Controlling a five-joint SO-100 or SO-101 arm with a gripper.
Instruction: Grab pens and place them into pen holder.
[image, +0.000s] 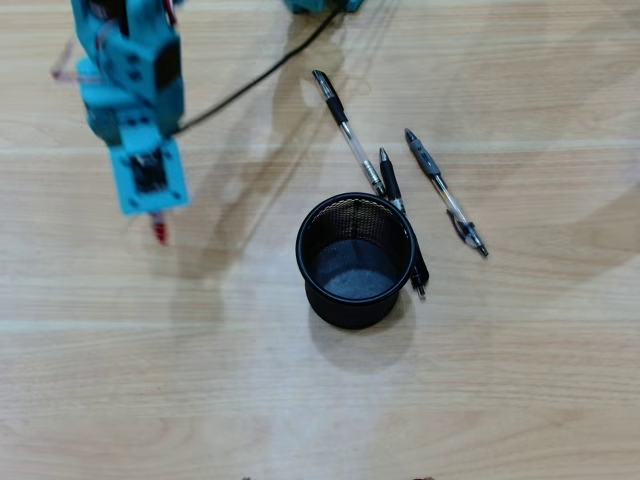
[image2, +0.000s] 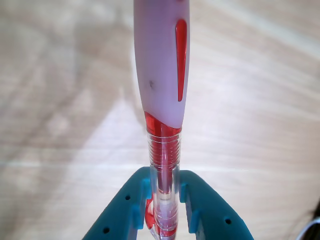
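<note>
Gripper (image2: 164, 210) pinches red pen (image2: 161, 75) between fingers.

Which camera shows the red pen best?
The wrist view: the red pen fills the middle, pinched between the teal pincer fingers. In the overhead view only its red tip pokes out below the arm, left of the pen holder.

Pale wood-grain tabletop (image: 520, 400), evenly lit, with soft grey shadows
</note>
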